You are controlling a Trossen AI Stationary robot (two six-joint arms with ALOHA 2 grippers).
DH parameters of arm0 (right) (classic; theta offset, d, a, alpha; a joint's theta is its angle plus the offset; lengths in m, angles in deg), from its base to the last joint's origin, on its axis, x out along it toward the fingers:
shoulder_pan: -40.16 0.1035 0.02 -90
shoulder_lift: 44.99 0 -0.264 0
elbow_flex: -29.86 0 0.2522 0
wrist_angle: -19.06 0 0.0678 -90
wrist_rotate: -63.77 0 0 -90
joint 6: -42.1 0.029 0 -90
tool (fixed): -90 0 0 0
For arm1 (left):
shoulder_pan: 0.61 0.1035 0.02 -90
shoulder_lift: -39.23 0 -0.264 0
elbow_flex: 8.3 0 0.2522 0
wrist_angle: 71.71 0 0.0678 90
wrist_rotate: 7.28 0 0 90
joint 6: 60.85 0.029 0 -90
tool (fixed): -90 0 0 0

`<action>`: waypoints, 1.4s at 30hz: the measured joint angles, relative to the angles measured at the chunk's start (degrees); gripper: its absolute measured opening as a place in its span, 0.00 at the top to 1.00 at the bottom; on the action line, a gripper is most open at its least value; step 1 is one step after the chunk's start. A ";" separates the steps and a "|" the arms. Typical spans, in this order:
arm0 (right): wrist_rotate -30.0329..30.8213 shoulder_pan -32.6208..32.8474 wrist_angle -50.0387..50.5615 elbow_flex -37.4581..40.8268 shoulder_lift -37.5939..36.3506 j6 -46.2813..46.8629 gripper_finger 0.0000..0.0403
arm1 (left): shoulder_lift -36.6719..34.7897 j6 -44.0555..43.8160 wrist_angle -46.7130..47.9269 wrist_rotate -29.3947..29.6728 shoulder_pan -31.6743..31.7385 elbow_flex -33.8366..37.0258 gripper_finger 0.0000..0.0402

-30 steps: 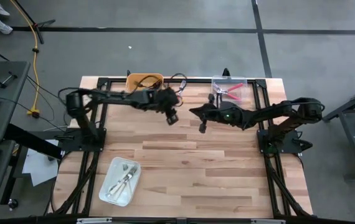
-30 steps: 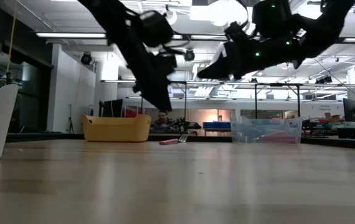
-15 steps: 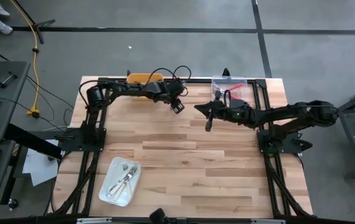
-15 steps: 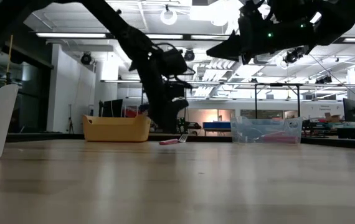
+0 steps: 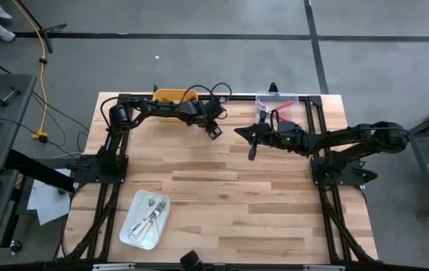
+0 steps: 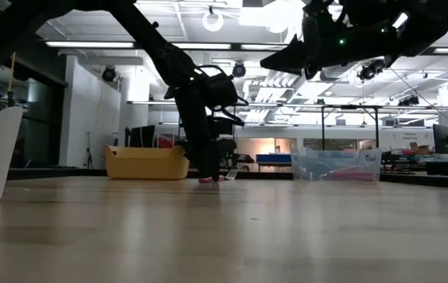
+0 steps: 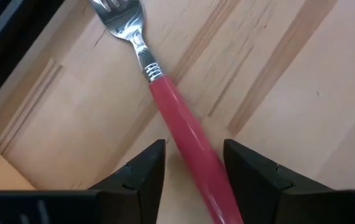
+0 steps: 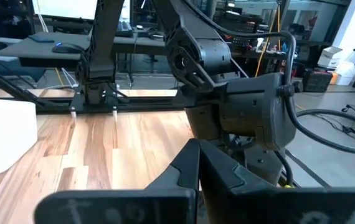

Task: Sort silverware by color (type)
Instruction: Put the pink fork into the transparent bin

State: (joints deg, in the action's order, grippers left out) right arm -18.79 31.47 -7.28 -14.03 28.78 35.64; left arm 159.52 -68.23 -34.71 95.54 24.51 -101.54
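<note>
A fork with a red handle (image 7: 177,124) and a silver head (image 7: 120,15) lies flat on the wood near the table's far edge, and shows as a pink sliver (image 6: 212,179) in the low view. My left gripper (image 5: 213,129) (image 7: 193,168) is down at the table, open, one finger on each side of the handle's middle. My right gripper (image 5: 251,150) (image 8: 197,152) hangs shut and empty, well above the table, right of the left one. More red forks lie in a clear box (image 5: 278,107). Several forks lie in a white tray (image 5: 145,218). My left gripper comes at the fork from above, its fingers across the red handle (image 7: 193,152) about halfway along. A gap shows on one side. The other finger (image 7: 246,171) is so near the handle that I cannot tell whether it touches. The fork lies flat on the table.
A yellow bin (image 5: 173,95) stands at the far edge, just left of my left gripper, and the clear box (image 6: 334,165) stands at the far right. The white tray is near the table's near left corner. Bare wood (image 5: 260,203) lies across the middle. Black frame rails run along the table's sides.
My left gripper has moved toward the table's far edge and come down from mid-height to the tabletop over the red fork. My right gripper has risen a little and drifted slightly toward the table's right. The fork has stayed where it was.
</note>
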 joint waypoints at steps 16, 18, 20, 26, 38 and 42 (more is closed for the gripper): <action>0.00 0.00 0.07 0.00 0.00 -0.46 1.00 | -1.22 7.90 6.60 0.51 -0.89 -0.05 0.98; 0.00 0.00 0.37 0.00 0.02 -0.49 1.00 | -2.42 8.09 7.44 -0.19 -1.19 0.23 1.00; 0.25 0.00 1.12 0.00 0.00 -1.10 1.00 | -3.81 8.09 7.69 -0.39 -1.51 0.26 1.00; 2.54 0.00 4.15 -0.02 0.00 -1.36 1.00 | -8.55 8.08 8.21 -1.15 -2.28 0.21 1.00; 2.60 -0.33 5.25 0.00 -0.02 3.26 0.85 | -6.58 -6.70 2.03 -6.50 -3.64 0.13 0.77; 2.58 -0.33 5.22 -0.01 -0.02 3.48 0.79 | -3.90 -9.01 0.65 -3.95 -4.51 0.17 0.64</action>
State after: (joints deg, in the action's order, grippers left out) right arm -16.21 31.15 -2.06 -14.04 28.76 39.12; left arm 155.62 -77.24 -34.06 91.59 20.00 -101.37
